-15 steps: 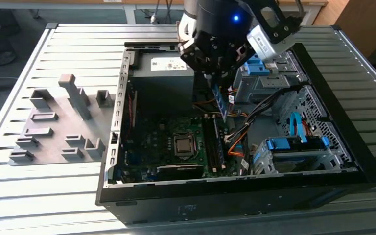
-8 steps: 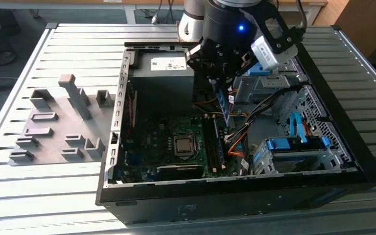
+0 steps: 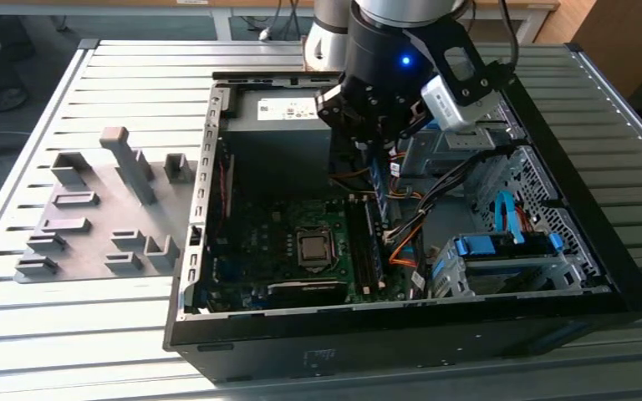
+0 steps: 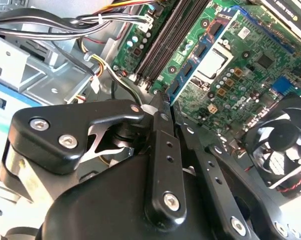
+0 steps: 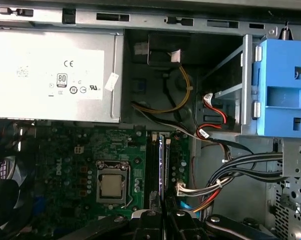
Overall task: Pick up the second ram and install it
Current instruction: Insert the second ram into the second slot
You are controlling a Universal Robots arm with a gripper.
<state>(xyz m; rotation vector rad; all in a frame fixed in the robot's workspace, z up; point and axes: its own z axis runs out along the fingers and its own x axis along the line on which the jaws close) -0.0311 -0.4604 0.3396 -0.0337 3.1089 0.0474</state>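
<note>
Already I have the second ram (image 3: pixel 379 185) off the surface and held on edge in the hand (image 3: pixel 374 144), fingers pinched narrow on its upper edge. It hangs over the motherboard (image 3: pixel 287 251) inside the open computer case (image 3: pixel 588 276), lined up above the memory slots (image 5: pixel 157 165). In my judgement, seating it is what's left.

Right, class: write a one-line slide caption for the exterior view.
Gripper holds the second ram upright above the motherboard inside the open computer case.
</note>
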